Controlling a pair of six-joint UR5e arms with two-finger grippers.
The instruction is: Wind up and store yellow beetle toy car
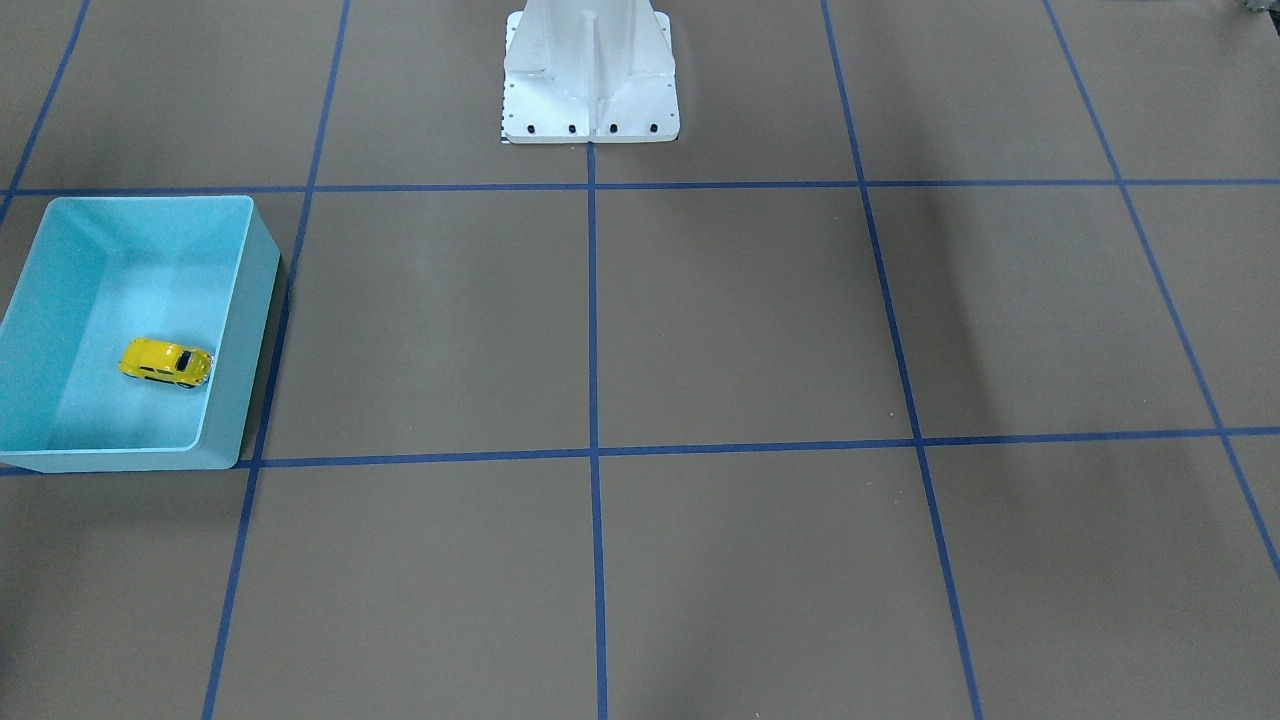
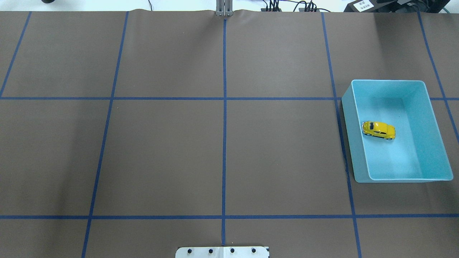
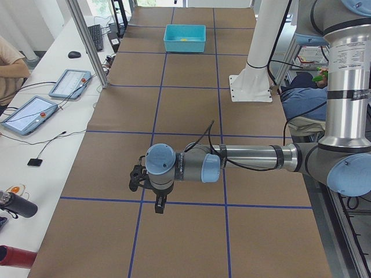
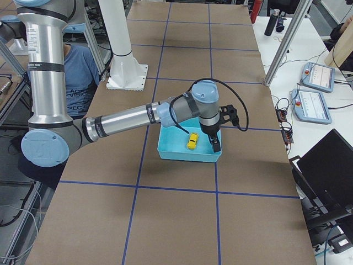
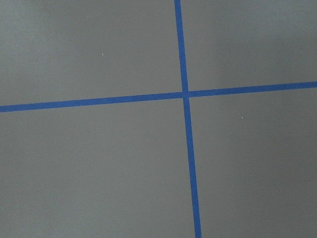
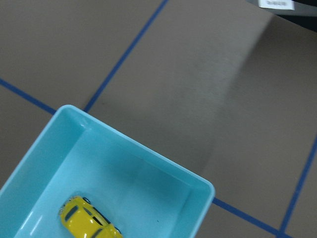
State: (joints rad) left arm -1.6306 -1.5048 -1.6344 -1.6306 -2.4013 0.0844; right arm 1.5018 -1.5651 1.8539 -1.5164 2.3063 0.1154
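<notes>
We cannot tell whether the jaws of our right gripper are open or closed, as it shows only in a side view. There it points down above the bin, near the end away from our base. Our left gripper is wide open and hangs over the bare table by a blue tape line.

The yellow car lies on the bin floor, free of both grippers, with one end just beside the long wall nearer the table's middle. It is glossy and rounded, with dark windows and black wheels.

Both forearms reach out roughly level. The right wrist view cuts off the car's lower edge.
</notes>
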